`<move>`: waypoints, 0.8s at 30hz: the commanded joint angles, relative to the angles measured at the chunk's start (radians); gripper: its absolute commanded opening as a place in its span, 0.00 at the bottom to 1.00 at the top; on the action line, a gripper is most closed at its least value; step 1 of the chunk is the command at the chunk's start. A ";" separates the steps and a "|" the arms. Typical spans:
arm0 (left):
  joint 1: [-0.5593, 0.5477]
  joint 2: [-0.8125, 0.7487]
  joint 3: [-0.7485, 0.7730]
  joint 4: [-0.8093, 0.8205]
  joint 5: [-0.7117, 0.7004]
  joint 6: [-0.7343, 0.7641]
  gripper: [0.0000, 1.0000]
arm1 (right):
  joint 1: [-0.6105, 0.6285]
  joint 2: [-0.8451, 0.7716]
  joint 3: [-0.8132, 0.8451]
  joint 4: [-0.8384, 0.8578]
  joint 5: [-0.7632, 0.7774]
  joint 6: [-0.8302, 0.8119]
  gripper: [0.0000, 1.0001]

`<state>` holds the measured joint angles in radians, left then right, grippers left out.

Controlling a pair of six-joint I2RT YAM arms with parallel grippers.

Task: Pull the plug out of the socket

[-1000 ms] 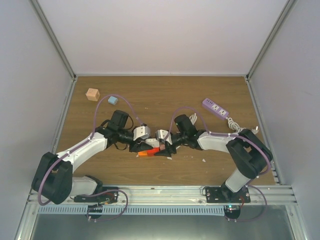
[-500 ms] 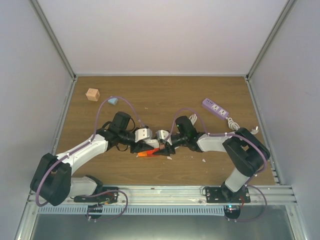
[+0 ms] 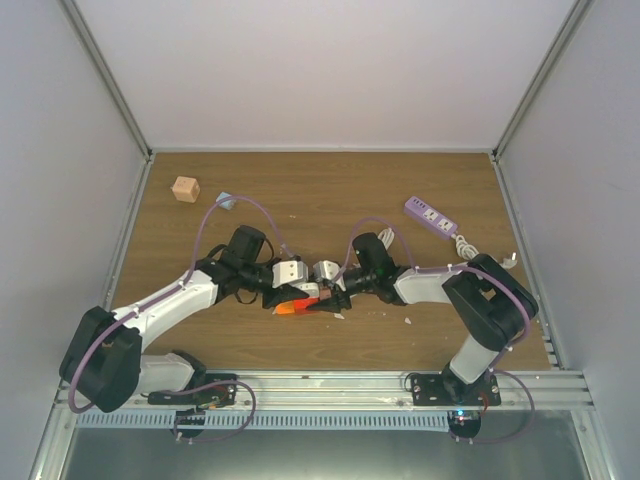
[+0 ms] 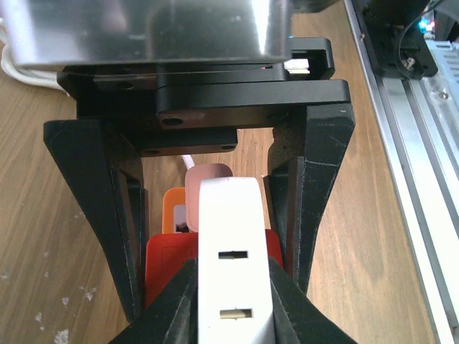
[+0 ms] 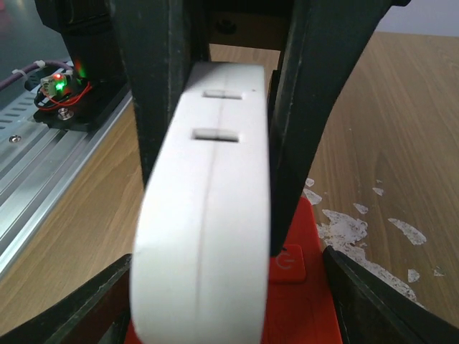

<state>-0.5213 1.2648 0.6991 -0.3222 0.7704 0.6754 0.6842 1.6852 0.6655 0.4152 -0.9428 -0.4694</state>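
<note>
**Desk:** Where is the plug sitting?

**Me:** Around the middle of the table (image 3: 330,190), a little to the near side. The plug (image 4: 229,265) stands upright over the red end of the socket (image 4: 166,264), its two slots facing my left wrist camera. Its base is hidden, so I can't tell whether the pins are seated.

**Desk:** Who has hold of it?

**Me:** My left gripper (image 4: 229,304) is pinched narrow on it, with a finger (image 4: 176,312) pressed to each side face.

**Desk:** And the right?

**Me:** My right gripper (image 5: 229,276) reaches in from the right, facing the left one. Its fingers (image 4: 100,208) stand wider, one on each side of the plug, and are clamped against the socket's long sides at the red end. The orange part is held up off the wood.

**Desk:** Anything else out there?

**Me:** At the far right there's a purple power strip (image 3: 431,216) with its white cord (image 3: 468,247). At the far left is a tan cube (image 3: 185,188). Right of it is a light-blue cube (image 3: 226,201), half hidden by the left arm's cable. There are white flecks (image 5: 358,215) just beside the socket.
</note>
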 commanded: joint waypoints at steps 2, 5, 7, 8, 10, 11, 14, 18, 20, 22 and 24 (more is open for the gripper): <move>-0.023 -0.019 0.029 -0.030 0.019 0.039 0.20 | -0.012 0.022 -0.024 0.024 -0.042 0.008 0.49; -0.023 -0.025 0.033 -0.035 0.023 0.043 0.17 | -0.026 0.023 -0.033 0.036 -0.046 0.017 0.47; -0.023 -0.026 0.034 -0.036 0.030 0.044 0.16 | -0.034 0.025 -0.036 0.038 -0.053 0.018 0.46; -0.023 -0.028 0.035 -0.037 0.037 0.046 0.15 | -0.037 0.027 -0.037 0.039 -0.053 0.017 0.45; -0.023 -0.028 0.038 -0.040 0.045 0.048 0.13 | -0.041 0.028 -0.036 0.037 -0.053 0.017 0.44; -0.024 -0.028 0.039 -0.042 0.045 0.047 0.12 | -0.041 0.030 -0.035 0.035 -0.054 0.017 0.44; -0.022 -0.026 0.047 -0.046 0.048 0.049 0.10 | -0.041 0.030 -0.034 0.035 -0.056 0.018 0.42; -0.022 -0.026 0.060 -0.058 0.058 0.050 0.04 | -0.042 0.033 -0.033 0.033 -0.054 0.017 0.39; -0.020 -0.028 0.064 -0.060 0.063 0.049 0.01 | -0.042 0.033 -0.033 0.031 -0.052 0.017 0.38; -0.019 -0.029 0.065 -0.061 0.072 0.049 0.00 | -0.042 0.033 -0.034 0.028 -0.052 0.015 0.36; -0.015 -0.030 0.066 -0.061 0.083 0.044 0.00 | -0.041 0.031 -0.033 0.022 -0.048 0.010 0.35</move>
<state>-0.5354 1.2648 0.7258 -0.3691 0.7685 0.7082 0.6621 1.6962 0.6506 0.4515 -1.0012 -0.4538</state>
